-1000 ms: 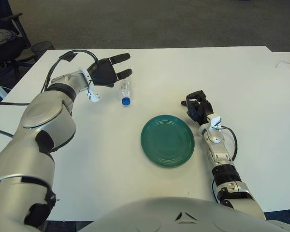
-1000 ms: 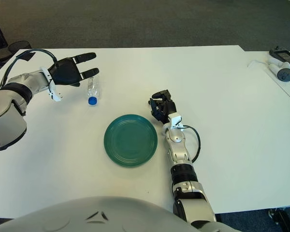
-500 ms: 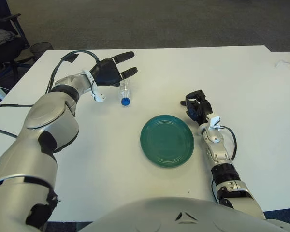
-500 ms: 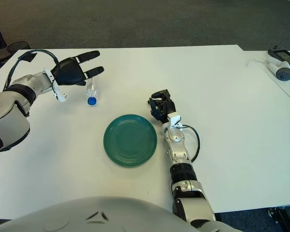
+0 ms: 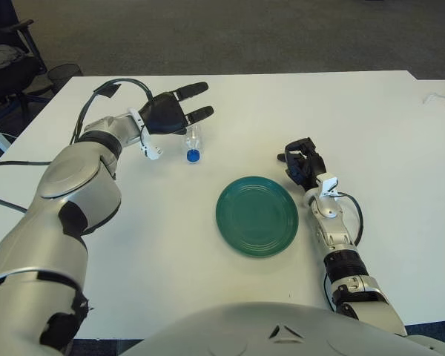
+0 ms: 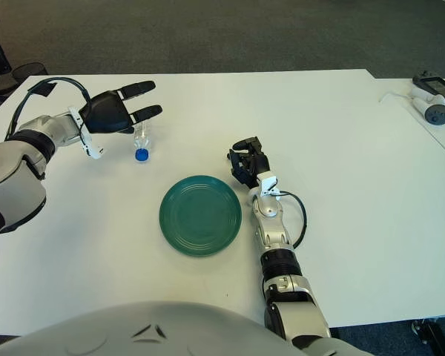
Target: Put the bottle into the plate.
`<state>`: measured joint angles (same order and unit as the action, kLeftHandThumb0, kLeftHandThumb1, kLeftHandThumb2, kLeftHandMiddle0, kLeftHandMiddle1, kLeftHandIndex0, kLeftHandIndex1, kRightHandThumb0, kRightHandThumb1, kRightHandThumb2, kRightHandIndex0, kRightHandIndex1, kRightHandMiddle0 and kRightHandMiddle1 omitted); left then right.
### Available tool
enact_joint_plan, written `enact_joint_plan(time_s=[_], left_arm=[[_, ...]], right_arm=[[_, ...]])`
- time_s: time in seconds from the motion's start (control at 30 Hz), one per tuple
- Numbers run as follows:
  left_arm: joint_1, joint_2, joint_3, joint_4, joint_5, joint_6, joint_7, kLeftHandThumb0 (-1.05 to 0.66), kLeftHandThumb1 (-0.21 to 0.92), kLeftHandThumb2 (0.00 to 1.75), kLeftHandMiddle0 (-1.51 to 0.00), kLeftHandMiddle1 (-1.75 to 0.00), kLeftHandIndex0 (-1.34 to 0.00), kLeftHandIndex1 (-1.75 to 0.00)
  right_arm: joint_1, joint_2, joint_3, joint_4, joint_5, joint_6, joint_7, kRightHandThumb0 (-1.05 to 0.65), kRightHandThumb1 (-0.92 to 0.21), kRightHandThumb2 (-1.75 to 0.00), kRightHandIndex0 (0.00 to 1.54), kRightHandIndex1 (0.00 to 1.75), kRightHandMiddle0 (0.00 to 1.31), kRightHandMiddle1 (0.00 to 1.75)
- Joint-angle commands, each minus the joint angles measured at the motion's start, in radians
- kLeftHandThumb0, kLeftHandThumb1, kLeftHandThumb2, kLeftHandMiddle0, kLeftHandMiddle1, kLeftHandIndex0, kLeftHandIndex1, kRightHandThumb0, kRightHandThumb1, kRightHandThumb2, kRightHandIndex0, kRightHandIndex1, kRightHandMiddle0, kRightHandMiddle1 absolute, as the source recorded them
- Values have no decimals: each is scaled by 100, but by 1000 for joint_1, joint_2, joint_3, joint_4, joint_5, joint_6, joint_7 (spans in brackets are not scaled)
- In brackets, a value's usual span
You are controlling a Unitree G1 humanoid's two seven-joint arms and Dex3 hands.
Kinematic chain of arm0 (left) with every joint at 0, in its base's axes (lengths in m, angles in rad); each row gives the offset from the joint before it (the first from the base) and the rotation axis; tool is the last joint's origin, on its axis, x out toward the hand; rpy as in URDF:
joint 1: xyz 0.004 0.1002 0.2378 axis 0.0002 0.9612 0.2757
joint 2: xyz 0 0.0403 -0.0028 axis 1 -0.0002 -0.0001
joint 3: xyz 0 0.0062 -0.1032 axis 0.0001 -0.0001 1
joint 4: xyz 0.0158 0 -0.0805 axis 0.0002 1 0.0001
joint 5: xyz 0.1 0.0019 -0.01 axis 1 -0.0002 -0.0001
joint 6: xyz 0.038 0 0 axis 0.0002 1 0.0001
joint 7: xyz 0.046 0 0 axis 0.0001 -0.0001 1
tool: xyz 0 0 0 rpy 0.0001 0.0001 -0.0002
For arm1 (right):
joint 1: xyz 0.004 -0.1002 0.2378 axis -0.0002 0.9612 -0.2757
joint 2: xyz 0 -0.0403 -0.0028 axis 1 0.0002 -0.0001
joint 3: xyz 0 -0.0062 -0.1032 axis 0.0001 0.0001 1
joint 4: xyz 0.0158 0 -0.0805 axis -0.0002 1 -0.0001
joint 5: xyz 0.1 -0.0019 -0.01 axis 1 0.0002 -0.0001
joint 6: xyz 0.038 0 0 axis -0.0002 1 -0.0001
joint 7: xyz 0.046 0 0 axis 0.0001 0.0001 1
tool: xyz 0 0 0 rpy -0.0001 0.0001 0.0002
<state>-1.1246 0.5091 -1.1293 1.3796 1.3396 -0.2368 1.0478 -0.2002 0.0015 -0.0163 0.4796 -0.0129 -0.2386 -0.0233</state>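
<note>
A small clear bottle (image 5: 193, 142) with a blue cap lies on the white table, cap toward me, left of and beyond the green plate (image 5: 256, 216). My left hand (image 5: 172, 111) is open, fingers spread, hovering over the bottle's far end; the fingers partly cover it. It also shows in the right eye view (image 6: 120, 110). My right hand (image 5: 302, 163) rests on the table just right of the plate, fingers curled, holding nothing.
The white table (image 5: 230, 104) stretches around the plate. A cable and grey devices (image 6: 430, 100) lie at the far right edge. A black chair (image 5: 7, 59) and a bin stand off the table's left corner.
My left hand has moved a little right, over the bottle. The bottle, the plate and my right hand have not moved.
</note>
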Motion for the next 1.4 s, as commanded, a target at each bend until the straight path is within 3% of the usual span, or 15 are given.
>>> enact_joint_plan(time_s=[0.0, 0.67, 0.9, 1.37], left_arm=[[16, 4, -6, 5, 2, -11, 21, -63, 92, 83, -5, -1, 0, -34], [15, 20, -67, 9, 47, -23, 40, -77, 92, 78, -4, 0, 0, -20], [9, 27, -108, 13, 86, -16, 14, -77, 92, 76, -3, 0, 0, -17], [44, 21, -123, 21, 93, -13, -60, -76, 92, 83, -4, -1, 0, -19]], right_arm=[[40, 7, -2, 44, 3, 49, 1, -35, -92, -52, 39, 106, 19, 175], [39, 3, -8, 52, 13, 32, 17, -35, -92, -52, 39, 103, 19, 175], [37, 4, -13, 60, 15, 19, 24, -35, -92, -52, 40, 103, 19, 175], [35, 4, -21, 69, 16, 12, 33, -35, -92, -52, 40, 103, 19, 175]])
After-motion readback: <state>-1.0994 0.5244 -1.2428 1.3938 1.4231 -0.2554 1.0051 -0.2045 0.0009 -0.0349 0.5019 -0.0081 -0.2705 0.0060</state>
